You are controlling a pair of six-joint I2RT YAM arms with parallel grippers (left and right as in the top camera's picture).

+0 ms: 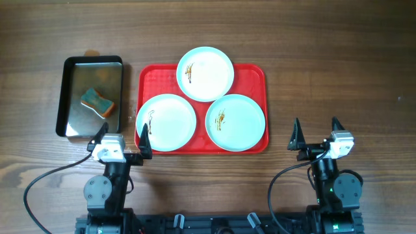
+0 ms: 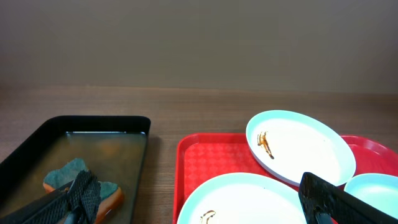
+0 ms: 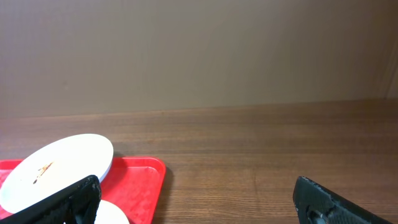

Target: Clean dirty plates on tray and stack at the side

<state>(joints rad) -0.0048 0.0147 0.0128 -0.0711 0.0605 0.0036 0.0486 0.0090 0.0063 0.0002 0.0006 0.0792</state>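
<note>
Three pale mint-white plates lie on the red tray: a far one, a near-left one and a near-right one. Each has a thin brown-yellow sauce smear. My left gripper is open and empty just in front of the tray's near-left corner. In the left wrist view its fingers frame the near-left plate and the far plate. My right gripper is open and empty over bare wood, right of the tray. The right wrist view shows its fingers, the tray corner and the far plate.
A black shiny metal pan stands left of the tray and holds a teal-and-orange sponge, also seen in the left wrist view. Bare wooden table lies right of the tray and along the far edge.
</note>
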